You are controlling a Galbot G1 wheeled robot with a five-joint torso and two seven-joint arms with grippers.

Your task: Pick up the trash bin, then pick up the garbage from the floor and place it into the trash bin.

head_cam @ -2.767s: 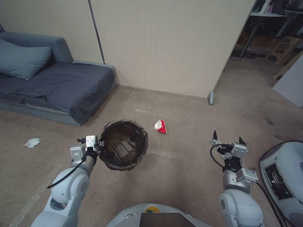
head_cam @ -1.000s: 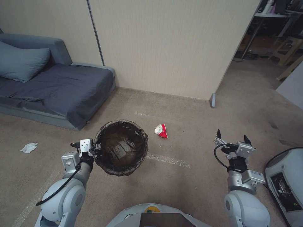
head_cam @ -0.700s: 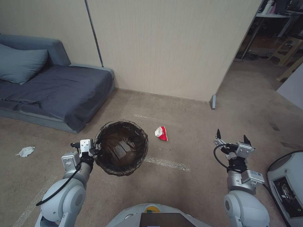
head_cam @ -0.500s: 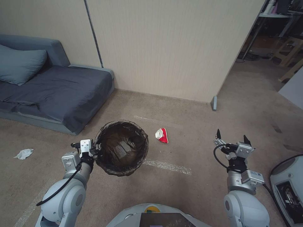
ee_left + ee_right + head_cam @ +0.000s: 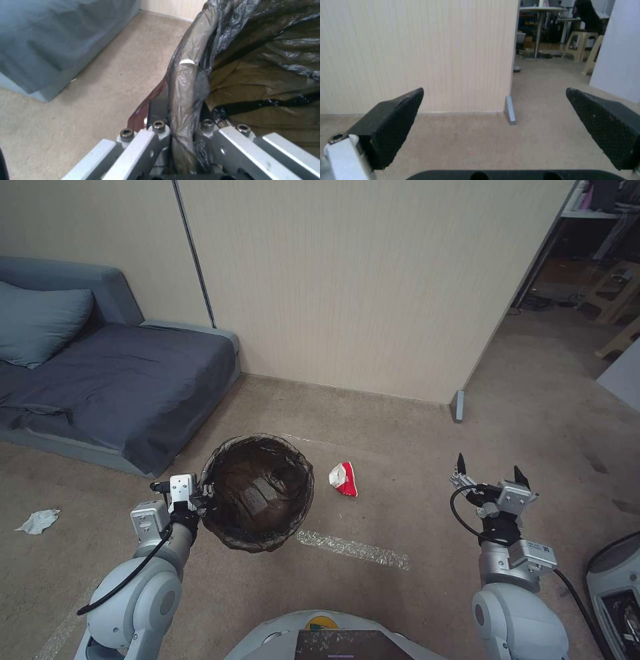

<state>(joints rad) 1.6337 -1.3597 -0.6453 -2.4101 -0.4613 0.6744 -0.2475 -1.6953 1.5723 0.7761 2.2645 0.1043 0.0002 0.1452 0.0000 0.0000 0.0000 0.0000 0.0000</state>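
My left gripper [image 5: 201,491] is shut on the rim of the trash bin [image 5: 257,491], a round bin lined with a dark see-through bag, held off the floor at my left front. In the left wrist view the bag-covered rim [image 5: 182,100] is pinched between the fingers [image 5: 156,107]. A red-and-white crumpled packet [image 5: 344,478] of garbage lies on the beige carpet [image 5: 400,500] just right of the bin. A white crumpled tissue [image 5: 38,521] lies far left. My right gripper [image 5: 489,475] hangs open and empty at the right, its pads [image 5: 391,120] wide apart.
A grey-blue sofa bed [image 5: 113,380] with a pillow stands at the left. A beige panel wall [image 5: 347,280] runs behind, ending at a grey foot [image 5: 458,405]. A white machine [image 5: 617,600] sits at the lower right. Tape line [image 5: 352,549] crosses the carpet.
The whole head view has shifted: the camera has turned and moved forward, so the packet, tissue and tape line sit lower. Both arms keep their poses, the bin still held.
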